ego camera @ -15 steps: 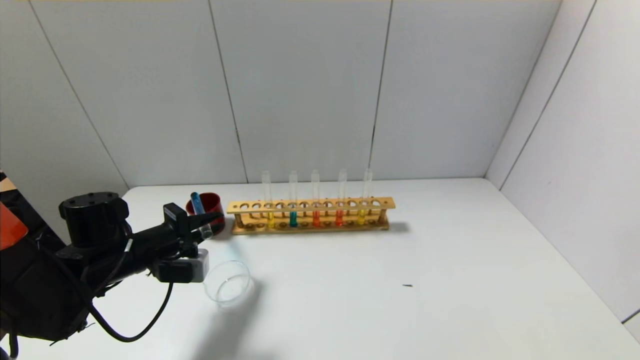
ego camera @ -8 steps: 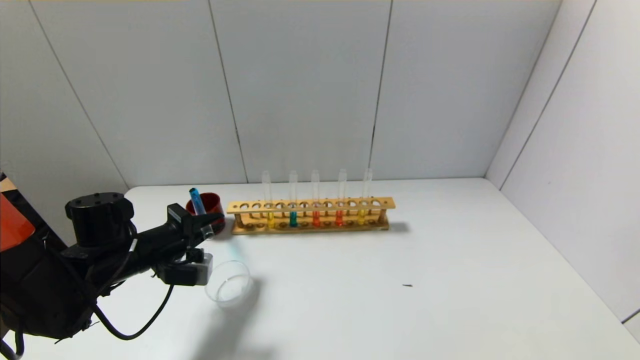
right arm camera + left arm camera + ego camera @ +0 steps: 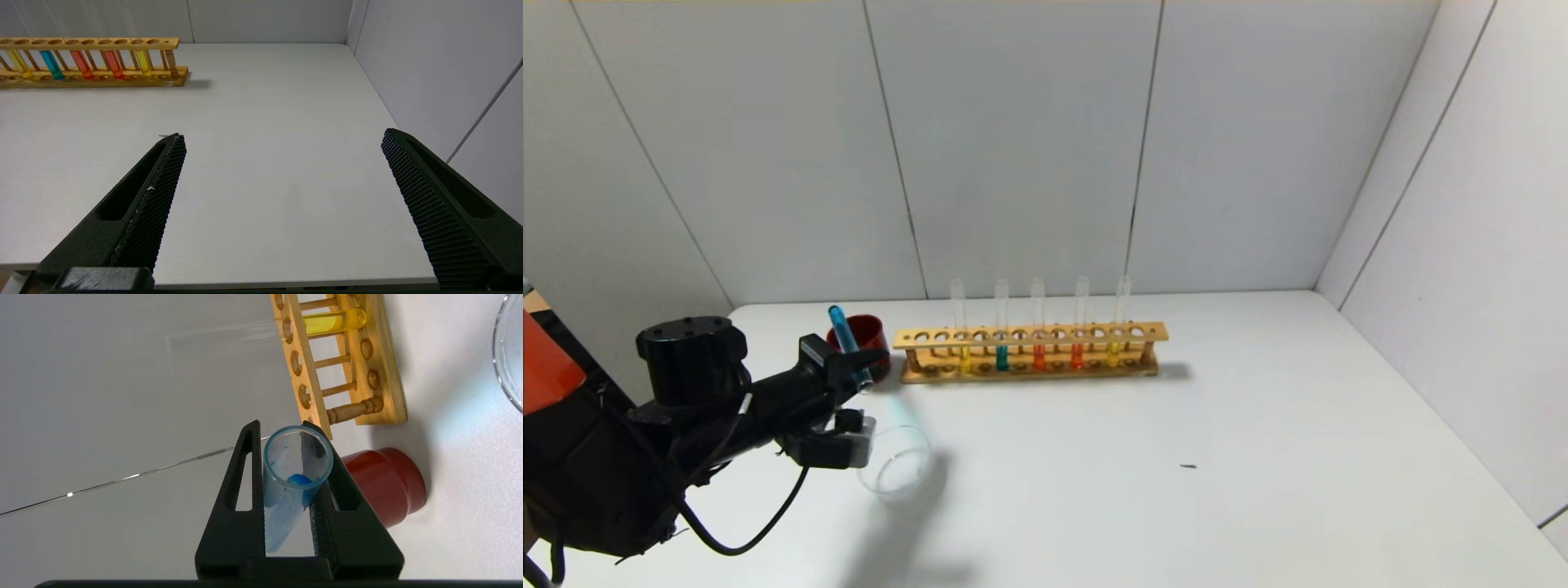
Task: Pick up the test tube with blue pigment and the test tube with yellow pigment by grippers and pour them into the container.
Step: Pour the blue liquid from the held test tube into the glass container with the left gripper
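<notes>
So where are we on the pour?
Done: the blue test tube is out of the rack.

In hand: the left end effector grips it, tilted, near the container. No blue shows in the dish.

Left: finish the blue pour, then fetch a yellow test tube; both are racked. The right end effector is open and idle.

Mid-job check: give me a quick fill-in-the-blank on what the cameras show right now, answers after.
1. The left end effector is shut on the test tube holding ____ pigment.
2. The wooden rack holds ____ tubes.
3. The right end effector has its jaws ____.
4. Beside the rack's left end stands a ____ cup.

Answers: blue; five; open; red
</notes>
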